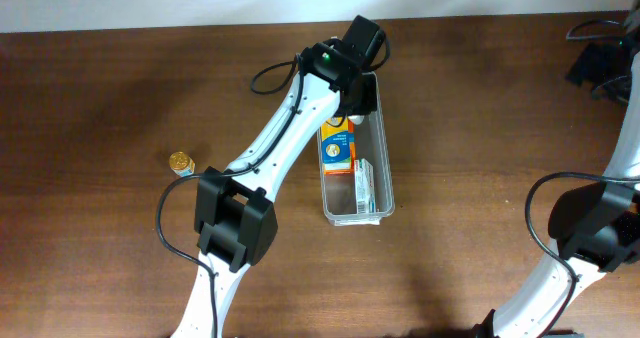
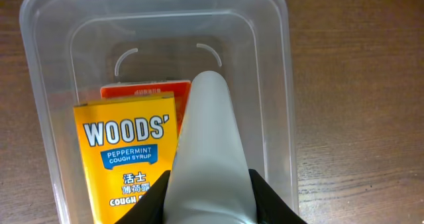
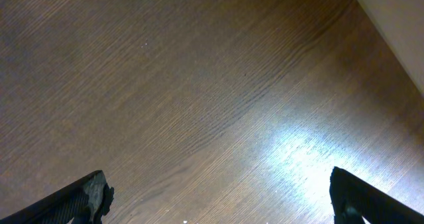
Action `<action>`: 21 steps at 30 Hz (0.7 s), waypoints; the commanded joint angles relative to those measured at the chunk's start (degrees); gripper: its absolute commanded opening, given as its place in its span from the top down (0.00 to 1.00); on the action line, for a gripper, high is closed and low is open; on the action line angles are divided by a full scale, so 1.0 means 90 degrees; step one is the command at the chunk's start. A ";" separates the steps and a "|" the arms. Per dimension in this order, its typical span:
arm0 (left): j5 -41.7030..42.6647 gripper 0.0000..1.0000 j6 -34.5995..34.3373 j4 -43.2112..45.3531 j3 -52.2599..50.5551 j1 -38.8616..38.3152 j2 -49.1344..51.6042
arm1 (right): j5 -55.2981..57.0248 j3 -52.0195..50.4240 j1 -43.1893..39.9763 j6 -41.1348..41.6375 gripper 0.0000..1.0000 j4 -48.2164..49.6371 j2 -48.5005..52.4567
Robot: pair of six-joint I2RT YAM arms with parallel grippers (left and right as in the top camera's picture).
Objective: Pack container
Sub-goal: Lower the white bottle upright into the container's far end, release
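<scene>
Container [image 1: 385, 160] lies on the brown counter [image 1: 100, 98] a little past the middle. It is clear and narrow, and its long sides run away from the arm bases.

The left arm [image 1: 270, 148] reaches diagonally across the counter, and its wrist hangs over the far end of the container. The left gripper [image 2: 207, 111] points down above the bin. Its dark fingers are closed on a pale grey, tapered object held between them.

Just to the left of the held object in the wrist view is a yellow box [image 2: 129, 161] printed "WOODS' PEPPERMINT COUGH SYRUP". It lies flat on the container floor. The edge of a red box [image 2: 147, 89] shows past its upper end. I cannot tell whether the held object touches the yellow box or is only beside it.

In the overhead view, a white box [image 1: 364, 186] sits in the nearer end of the container, towards its right wall.

A small jar [image 1: 181, 163] with a gold top stands on the counter well to the left of the bin, close to the left arm's elbow.

The right arm [image 1: 590, 228] is at the lower right, well apart from the container. The right gripper [image 3: 218, 201] is spread wide over bare wood, with one dark fingertip in each lower corner of its view and nothing between them.

Dark cables [image 1: 600, 63] lie at the far right corner.
</scene>
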 commanded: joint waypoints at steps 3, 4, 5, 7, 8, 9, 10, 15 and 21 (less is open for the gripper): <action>-0.0090 0.81 -0.0053 0.0092 0.0146 0.0012 0.0051 | 0.0121 0.0046 -0.0053 0.0027 0.02 0.0000 0.0017; -0.0090 0.81 -0.0053 0.0092 0.0146 0.0012 0.0073 | 0.0121 0.0046 -0.0053 0.0027 0.02 0.0000 0.0017; -0.0087 0.81 -0.0053 0.0092 0.0146 0.0012 0.0112 | 0.0121 0.0046 -0.0053 0.0027 0.02 0.0000 0.0017; -0.0070 0.81 -0.0053 0.0095 0.0146 0.0012 0.0192 | 0.0121 0.0046 -0.0053 0.0027 0.02 0.0000 0.0017; -0.0036 0.81 -0.0053 0.0100 0.0146 0.0015 0.0257 | 0.0119 0.0046 -0.0053 0.0027 0.02 0.0000 0.0017; 0.0024 0.81 -0.0053 0.0100 0.0146 0.0015 0.0289 | 0.0119 0.0046 -0.0053 0.0027 0.02 0.0000 0.0017; 0.0083 0.81 -0.0053 0.0100 0.0146 0.0015 0.0338 | 0.0121 0.0046 -0.0053 0.0027 0.02 0.0000 0.0017; 0.0129 0.81 -0.0051 0.0117 0.0146 0.0015 0.0396 | 0.0121 0.0046 -0.0053 0.0027 0.02 0.0000 0.0017; 0.0129 0.62 -0.0051 0.0134 0.0146 0.0015 0.0396 | 0.0119 0.0046 -0.0053 0.0027 0.02 0.0000 0.0017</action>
